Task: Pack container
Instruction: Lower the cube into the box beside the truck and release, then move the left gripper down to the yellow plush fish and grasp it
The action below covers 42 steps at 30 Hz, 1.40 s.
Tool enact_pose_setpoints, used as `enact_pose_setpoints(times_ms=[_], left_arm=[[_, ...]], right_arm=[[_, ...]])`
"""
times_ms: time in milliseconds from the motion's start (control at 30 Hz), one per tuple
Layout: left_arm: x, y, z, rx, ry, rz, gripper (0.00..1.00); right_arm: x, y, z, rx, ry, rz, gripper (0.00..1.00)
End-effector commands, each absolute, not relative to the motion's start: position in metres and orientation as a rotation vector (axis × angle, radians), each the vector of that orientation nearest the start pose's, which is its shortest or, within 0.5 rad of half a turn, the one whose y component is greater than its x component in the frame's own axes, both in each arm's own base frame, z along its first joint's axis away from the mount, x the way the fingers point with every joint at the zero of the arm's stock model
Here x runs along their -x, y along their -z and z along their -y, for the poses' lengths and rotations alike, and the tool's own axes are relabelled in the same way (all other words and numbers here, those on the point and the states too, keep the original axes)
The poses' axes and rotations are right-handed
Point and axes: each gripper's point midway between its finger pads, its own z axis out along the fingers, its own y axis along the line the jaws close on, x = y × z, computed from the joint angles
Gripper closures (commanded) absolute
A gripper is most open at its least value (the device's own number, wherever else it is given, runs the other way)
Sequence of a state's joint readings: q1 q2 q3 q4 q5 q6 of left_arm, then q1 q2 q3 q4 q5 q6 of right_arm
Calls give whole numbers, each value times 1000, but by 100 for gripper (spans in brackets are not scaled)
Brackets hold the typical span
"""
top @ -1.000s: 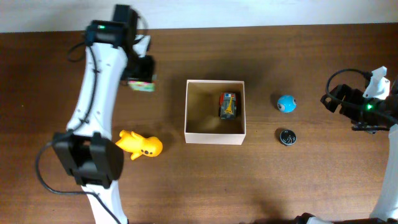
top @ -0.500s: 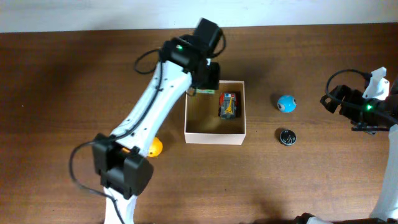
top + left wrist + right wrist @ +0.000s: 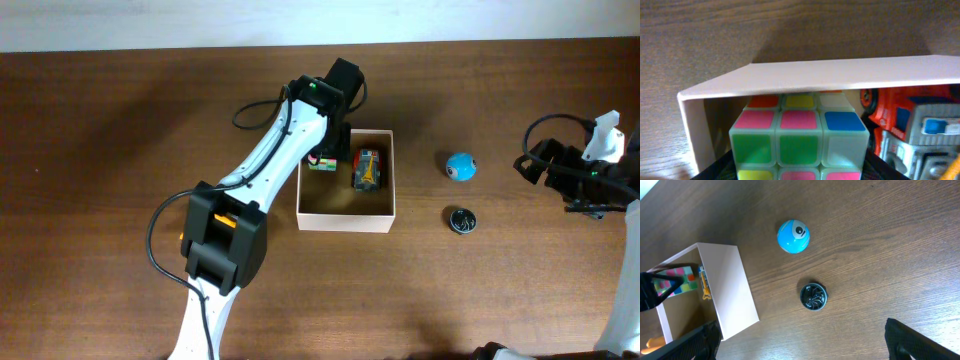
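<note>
A: What is the left gripper (image 3: 322, 152) doing?

B: It is gripping a puzzle cube (image 3: 799, 134) firmly, in the upper-left corner of the container (image 3: 345, 222), mid-frame.

A: How to release well?

B: I think by lowering straight, avoiding the wall and the orange toy truck (image 3: 368, 168) beside it. The right gripper (image 3: 800, 347) is waiting, spread wide and empty, near a blue ball (image 3: 460, 167) and a black disc (image 3: 461, 220).

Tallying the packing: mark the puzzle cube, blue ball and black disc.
puzzle cube (image 3: 799, 149): left wrist view, middle green sticker.
blue ball (image 3: 793, 236): right wrist view, its centre.
black disc (image 3: 813, 296): right wrist view, its centre.
</note>
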<state>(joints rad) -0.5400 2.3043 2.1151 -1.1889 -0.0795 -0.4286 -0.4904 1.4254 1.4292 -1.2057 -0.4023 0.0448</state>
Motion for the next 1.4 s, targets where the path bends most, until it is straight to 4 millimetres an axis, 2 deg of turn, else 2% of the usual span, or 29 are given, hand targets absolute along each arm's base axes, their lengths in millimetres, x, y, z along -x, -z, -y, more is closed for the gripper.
enact_pose_setpoints(times_ms=[0,67,167,233,267,300,433,533,600,733,867,933,1000,1067,1167,1200,1233,1367], left_arm=[[-434,-90,235,-119,2,-2918,40],[-433,-96,234,-118,4,-2916,33],[-435,-117,231,-123,19,-2891,20],[-436,-139,231,-158,36,-2857,13],[-435,-150,230,-166,43,-2842,2],[-434,-163,228,-165,47,-2824,0],[-428,-218,206,-133,6,-2747,1],[-415,-258,181,-264,-16,-2704,1],[-406,-274,161,-280,-45,-2703,1],[-386,-297,105,-147,-103,-2737,1],[-372,-310,83,-113,0,-2737,1],[-355,-315,70,-108,8,-2740,1],[-329,-315,54,-82,-16,-2758,1],[-303,-307,42,-40,-28,-2798,1],[-262,-270,29,62,-45,-2892,1],[-258,-258,28,75,-44,-2904,1],[-254,-233,33,71,1,-2907,1],[-254,-169,44,54,90,-2935,1]], right_arm=[[-306,-229,86,-577,-410,-2575,1],[-306,-229,86,-577,-410,-2575,1],[-306,-229,86,-577,-410,-2575,1],[-306,-229,86,-577,-410,-2575,1],[-306,-229,86,-577,-410,-2576,1],[-306,-229,86,-578,-411,-2576,1],[-304,-228,86,-581,-414,-2582,1],[-304,-228,86,-581,-414,-2582,1],[-304,-228,86,-581,-414,-2582,1],[-304,-228,85,-581,-414,-2581,1],[-304,-228,85,-581,-415,-2582,1],[-303,-228,85,-583,-417,-2586,1],[-303,-227,85,-585,-418,-2589,1],[-302,-227,84,-586,-419,-2590,1],[-302,-227,84,-587,-420,-2591,1],[-302,-227,84,-587,-420,-2591,1],[-302,-227,84,-587,-420,-2591,1],[-302,-227,84,-588,-421,-2591,1]])
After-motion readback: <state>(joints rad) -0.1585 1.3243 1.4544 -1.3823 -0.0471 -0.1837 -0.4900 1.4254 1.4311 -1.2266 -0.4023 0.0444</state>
